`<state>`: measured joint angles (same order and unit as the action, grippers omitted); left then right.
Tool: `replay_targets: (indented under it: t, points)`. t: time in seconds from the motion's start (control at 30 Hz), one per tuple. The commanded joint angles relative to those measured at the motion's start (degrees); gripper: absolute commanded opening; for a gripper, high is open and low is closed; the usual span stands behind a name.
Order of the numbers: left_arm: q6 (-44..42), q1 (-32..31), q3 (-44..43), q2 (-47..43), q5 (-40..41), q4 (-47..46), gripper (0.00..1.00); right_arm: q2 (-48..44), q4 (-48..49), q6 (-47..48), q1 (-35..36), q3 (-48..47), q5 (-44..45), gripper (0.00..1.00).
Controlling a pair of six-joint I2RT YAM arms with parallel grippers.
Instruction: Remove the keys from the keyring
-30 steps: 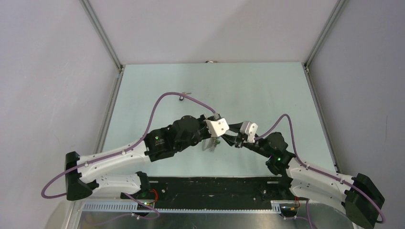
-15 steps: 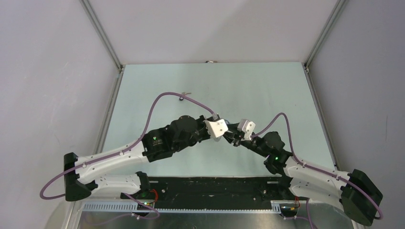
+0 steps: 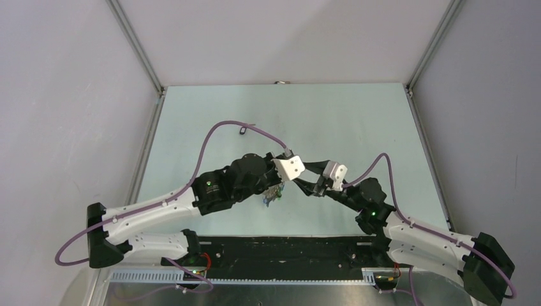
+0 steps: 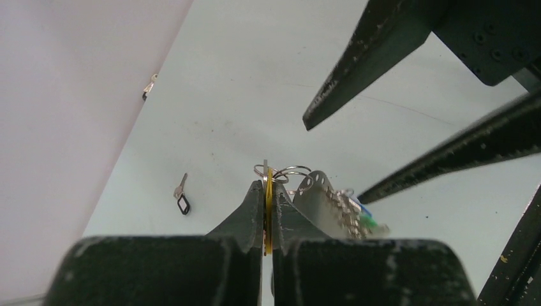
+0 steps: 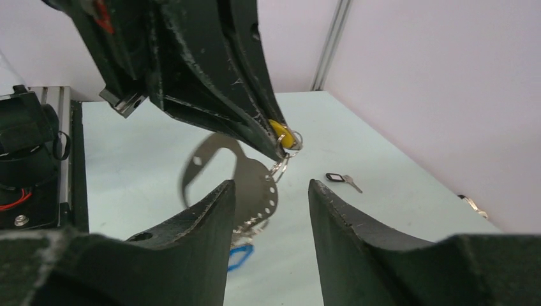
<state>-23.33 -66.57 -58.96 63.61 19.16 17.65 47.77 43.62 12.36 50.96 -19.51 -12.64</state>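
Note:
My left gripper (image 4: 268,185) is shut on a yellow key tag (image 4: 269,210) and holds the bunch above the table. Small split rings link the tag to the grey flat oval keyring (image 4: 322,194), which hangs beside the fingers with blue (image 4: 365,209) and green (image 4: 373,223) tagged keys. In the top view the bunch (image 3: 273,194) dangles under the left gripper (image 3: 279,184). My right gripper (image 5: 271,191) is open and empty, just short of the keyring (image 5: 252,185); the yellow tag (image 5: 282,134) and a blue tag (image 5: 237,257) show there. From above the right gripper (image 3: 311,185) faces the left one.
A loose key with a black head (image 4: 182,194) lies on the pale green table, also seen from above (image 3: 243,131) and in the right wrist view (image 5: 338,178). Another small key (image 4: 149,86) lies at the far wall (image 3: 281,82). Grey walls enclose the table.
The two grippers were close together half a second ago and still are; now the right gripper has opened wider and the bunch hangs in view under the left gripper.

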Motion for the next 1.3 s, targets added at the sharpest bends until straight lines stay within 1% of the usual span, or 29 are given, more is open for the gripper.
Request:
replay_targets:
  t: [0.0, 0.13, 0.23, 0.37, 0.5, 0.77, 0.97, 1.27]
  points:
    - [2.4, 0.9, -4.0, -0.4, 0.9, -1.9, 0.0, 2.9, 2.8, 0.9, 1.5, 0.3, -1.3, 0.52]
    - [2.8, 1.2, -4.3, -0.6, 0.9, -1.6, 0.0, 5.2, 3.1, 1.3, 3.2, -0.5, 0.1, 0.49]
    - [2.6, 1.3, -4.4, -1.2, 1.6, -1.4, 0.0, 5.2, 2.9, 1.9, 3.7, -0.5, 0.6, 0.46]
    - [2.6, 2.1, -4.4, -1.3, 1.6, -1.4, 0.0, 5.6, 3.0, 2.2, 3.6, -0.5, 0.3, 0.46]
    - [3.2, 2.2, -4.5, -1.5, 0.7, -1.3, 0.0, 5.8, 3.6, 1.7, 3.8, -0.5, -1.3, 0.48]
    - [3.6, 2.7, -4.7, -1.3, -2.1, -1.2, 0.0, 8.0, 4.0, 1.0, 3.4, -1.0, 0.2, 0.5]
    - [3.5, 2.7, -4.6, -1.2, -4.8, -1.1, 0.0, 8.6, 4.3, -1.5, 1.3, -1.0, -1.4, 0.51]
    - [4.0, 2.7, -4.6, -1.5, -10.1, -0.7, 0.0, 9.7, 5.5, -3.8, -1.0, -1.1, -5.2, 0.61]
